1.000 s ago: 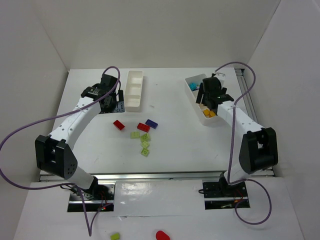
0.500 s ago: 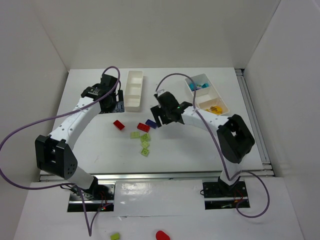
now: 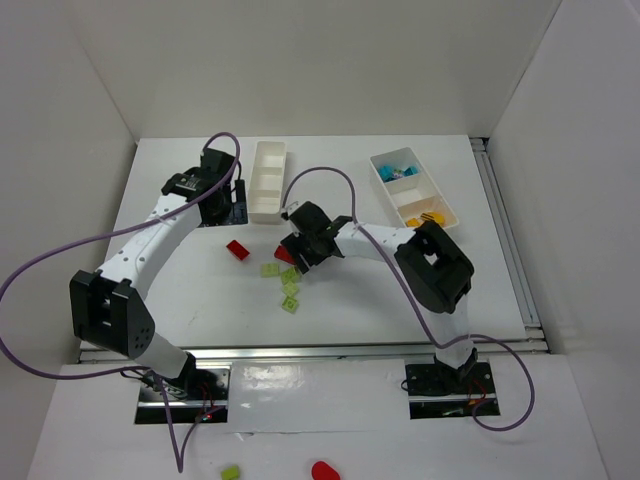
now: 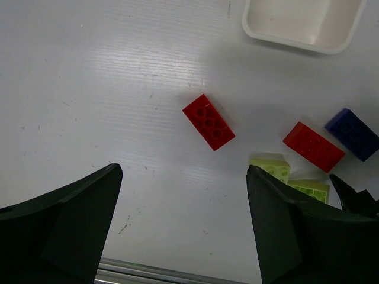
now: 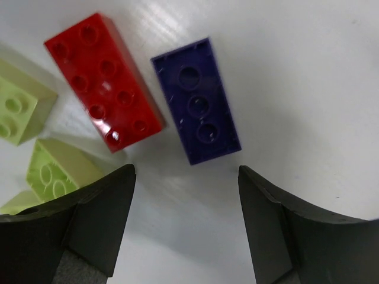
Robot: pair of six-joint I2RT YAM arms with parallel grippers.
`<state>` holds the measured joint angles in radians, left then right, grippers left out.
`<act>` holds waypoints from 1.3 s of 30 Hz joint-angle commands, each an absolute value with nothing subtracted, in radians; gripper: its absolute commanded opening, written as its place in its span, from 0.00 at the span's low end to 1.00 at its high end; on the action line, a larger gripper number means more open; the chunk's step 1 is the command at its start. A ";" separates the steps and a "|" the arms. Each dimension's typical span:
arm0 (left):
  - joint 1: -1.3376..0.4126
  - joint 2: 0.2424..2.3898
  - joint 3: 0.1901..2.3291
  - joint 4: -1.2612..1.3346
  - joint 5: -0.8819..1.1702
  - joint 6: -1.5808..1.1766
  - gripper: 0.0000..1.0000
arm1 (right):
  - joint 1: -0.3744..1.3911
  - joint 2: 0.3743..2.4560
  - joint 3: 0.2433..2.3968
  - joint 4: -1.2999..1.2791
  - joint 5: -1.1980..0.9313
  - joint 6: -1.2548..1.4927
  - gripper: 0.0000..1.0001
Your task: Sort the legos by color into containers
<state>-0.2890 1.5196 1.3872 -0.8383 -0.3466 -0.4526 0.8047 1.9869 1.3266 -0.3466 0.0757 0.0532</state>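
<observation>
**A:** The right gripper (image 5: pixel 185 174) hangs low over the loose pile in the middle of the table (image 3: pixel 380 280). Its jaws are apart with nothing between them. The purple brick (image 5: pixel 196 100) lies flat just beyond its fingertips.

**B:** That one looks like the pick. The catch is the red brick (image 5: pixel 103 83) just beside it, with only a thin strip of table between.

**A:** So how should the arm play it?

**B:** Advance until the purple brick sits squarely between the fingers, and twist the wrist a touch to match its slight tilt. Then drop straight down. One finger must slip into that narrow gap, and if it's off-centre it would likely shove the red one or land on top.

**A:** And the light green bricks (image 5: pixel 18 109)?

**B:** Further off to the side, no bother.

**A:** Describe the purple piece.

**B:** It's a dark, long rectangle with three round sockets in a row inside a raised rim, so probably underside up. The sides are smooth, so a square squeeze across the short width matters.

**A:** The left gripper (image 4: pixel 183 171)?

**B:** Wide open, holding nothing. It hovers near the left tray (image 3: pixel 267 216) with a second red brick (image 4: pixel 208 122) ahead of it. The right tray (image 3: pixel 418 190) shows cyan pieces (image 3: pixel 400 172) and yellow-orange pieces (image 3: pixel 428 215). No purple is seen in either tray.
</observation>
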 commanded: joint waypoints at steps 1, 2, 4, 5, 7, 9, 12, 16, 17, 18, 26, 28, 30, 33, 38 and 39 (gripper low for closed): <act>-0.293 1.468 1.390 -0.853 -0.370 -0.469 0.95 | 0.805 2.009 1.365 -0.282 0.127 0.034 0.76; -0.293 1.468 1.390 -0.853 -0.370 -0.469 0.96 | 0.796 2.022 1.365 -0.269 0.136 0.034 0.76; -0.293 1.468 1.390 -0.853 -0.370 -0.469 0.96 | 0.787 2.035 1.374 -0.258 0.137 0.025 0.76; -0.293 1.468 1.390 -0.853 -0.370 -0.469 0.96 | 0.787 2.045 1.374 -0.258 0.137 0.025 0.76; -0.293 1.468 1.390 -0.853 -0.370 -0.469 0.96 | 0.773 2.057 1.385 -0.232 0.127 0.034 0.74; -0.293 1.468 1.399 -0.853 -0.370 -0.469 0.96 | 0.759 2.068 1.385 -0.209 0.085 0.060 0.73; -0.293 1.477 1.408 -0.853 -0.370 -0.460 0.96 | 0.749 2.068 1.385 -0.199 0.075 0.069 0.61; -0.293 1.477 1.408 -0.853 -0.370 -0.460 0.96 | 0.749 2.049 1.385 -0.190 0.075 0.069 0.40; -0.293 1.477 1.408 -0.853 -0.370 -0.460 0.96 | 0.749 2.037 1.385 -0.190 0.075 0.069 0.36; -0.293 1.477 1.408 -0.853 -0.370 -0.460 0.96 | 0.749 2.025 1.385 -0.201 0.084 0.069 0.33; -0.293 1.506 1.463 -0.862 -0.350 -0.460 0.96 | 0.749 1.956 1.428 -0.239 0.104 0.069 0.32; -0.293 1.506 1.473 -0.862 -0.350 -0.460 0.96 | 0.749 1.942 1.463 -0.225 0.104 0.069 0.32; -0.293 1.506 1.473 -0.862 -0.362 -0.450 0.96 | 0.749 1.942 1.506 -0.225 0.104 0.069 0.32; -0.284 1.516 1.473 -0.876 -0.393 -0.449 0.96 | 0.749 1.996 1.601 -0.245 0.092 0.058 0.32; -0.244 1.480 1.463 -0.876 -0.356 -0.479 0.96 | 0.749 2.097 1.742 -0.224 0.092 0.069 0.32; -0.244 1.480 1.454 -0.876 -0.356 -0.495 0.96 | 0.749 2.111 1.782 -0.213 0.092 0.069 0.32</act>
<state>-0.2687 1.5059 1.4391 -0.8673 -0.3599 -0.4564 0.7467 2.0552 1.7004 -0.2470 0.0895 0.0658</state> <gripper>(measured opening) 0.960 0.445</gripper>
